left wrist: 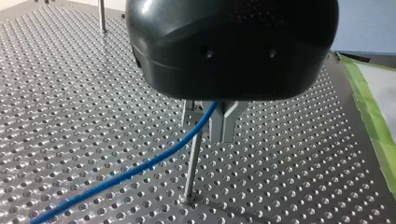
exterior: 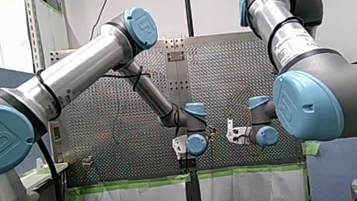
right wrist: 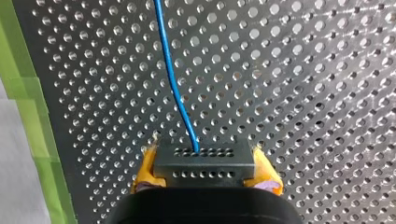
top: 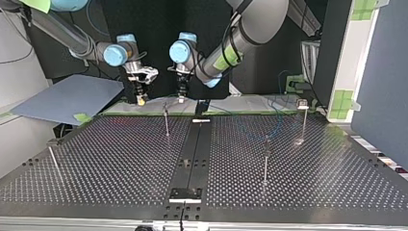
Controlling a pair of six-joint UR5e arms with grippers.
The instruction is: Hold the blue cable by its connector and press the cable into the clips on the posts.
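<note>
My right gripper [right wrist: 205, 168] has its yellow-padded fingers clamped on the black connector [right wrist: 204, 158]. The blue cable [right wrist: 173, 79] comes out of the connector and runs off over the perforated bench [right wrist: 303, 93]. At the post [left wrist: 192, 163], the cable climbs to the post's top and goes in under my left gripper [left wrist: 208, 116], which sits right above the post. Honestly can't tell if that one's pinching the cable or just loose around it.

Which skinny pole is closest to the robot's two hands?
The post left of the middle strip in the top view, at the table's far edge, between my left hand and my right hand. The other three stand farther out.
</note>
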